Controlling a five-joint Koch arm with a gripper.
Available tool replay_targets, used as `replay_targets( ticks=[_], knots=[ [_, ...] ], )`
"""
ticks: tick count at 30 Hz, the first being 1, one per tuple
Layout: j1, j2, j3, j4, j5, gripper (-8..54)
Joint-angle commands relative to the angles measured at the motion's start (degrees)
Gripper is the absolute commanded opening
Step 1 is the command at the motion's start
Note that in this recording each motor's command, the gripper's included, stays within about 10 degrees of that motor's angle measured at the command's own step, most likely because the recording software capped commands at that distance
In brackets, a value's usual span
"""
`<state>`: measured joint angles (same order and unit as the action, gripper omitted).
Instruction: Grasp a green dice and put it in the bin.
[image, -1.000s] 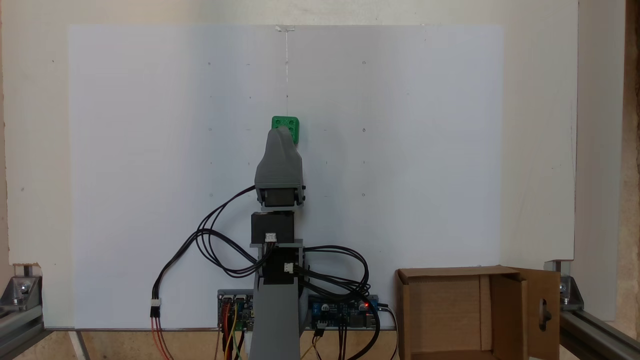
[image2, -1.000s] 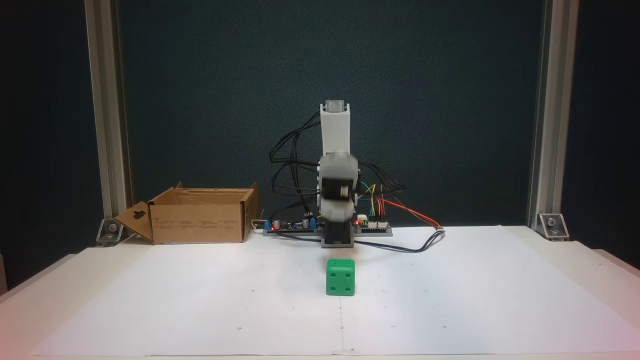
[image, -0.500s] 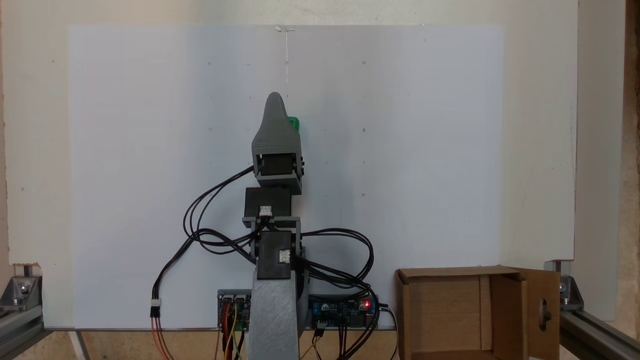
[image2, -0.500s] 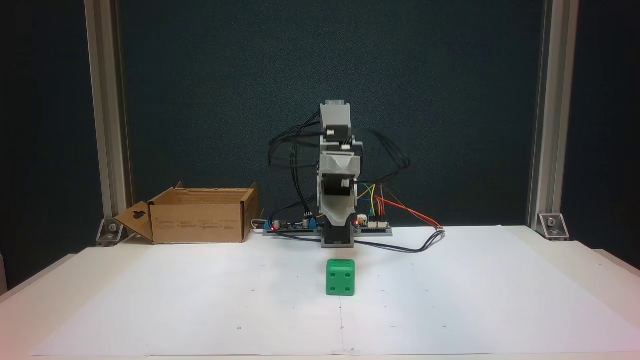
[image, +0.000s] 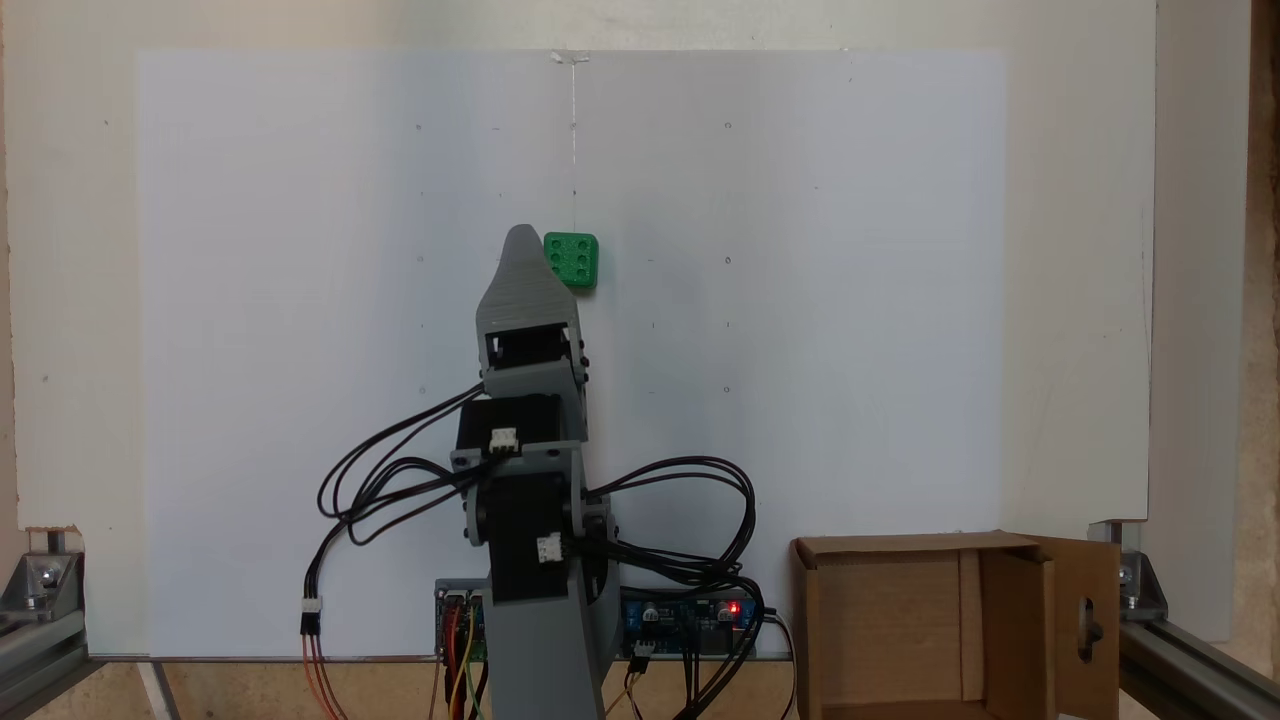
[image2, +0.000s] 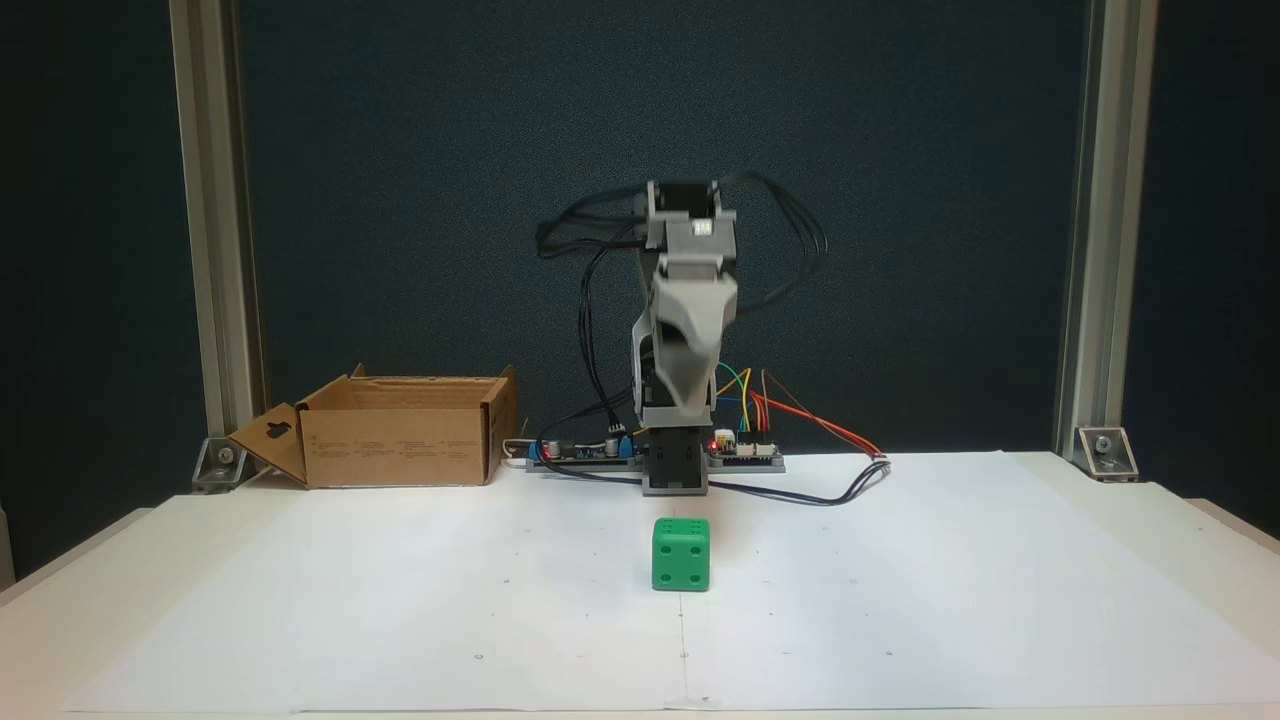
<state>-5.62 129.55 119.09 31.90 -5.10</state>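
Observation:
The green dice (image: 572, 260) rests on the white sheet, its six-pip face up; from the front the dice (image2: 681, 553) shows a four-pip side. My grey gripper (image: 520, 238) points up the picture with its tip just left of the dice. Seen from the front, the gripper (image2: 680, 395) hangs well above the table and behind the dice, not touching it. Its jaws overlap in both fixed views, so its state is unclear. The bin (image: 900, 548), a brown cardboard box, stands open beside the arm's base and appears again as the bin (image2: 400, 432) at back left.
Circuit boards (image2: 745, 452) and looping black cables (image: 400, 480) surround the arm's base. Aluminium frame posts (image2: 212, 250) stand at the table's back corners. The white sheet (image: 300, 300) covers most of the table.
The arm lifted and swung slightly left in the top-down view, uncovering the dice. In the front view the gripper rose higher. The dice stayed in place.

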Motion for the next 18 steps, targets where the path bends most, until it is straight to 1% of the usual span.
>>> replay_targets(
  ticks=[1,7,14,18],
  knots=[
    [-0.3,5.4,-3.9,4.1,2.8,42.9],
    [-0.9,5.1,-10.0,16.4,3.2,42.9],
    [0.3,-5.8,-21.3,29.7,5.2,43.1],
    [2.5,-14.1,-29.4,35.7,5.7,43.4]
  ],
)
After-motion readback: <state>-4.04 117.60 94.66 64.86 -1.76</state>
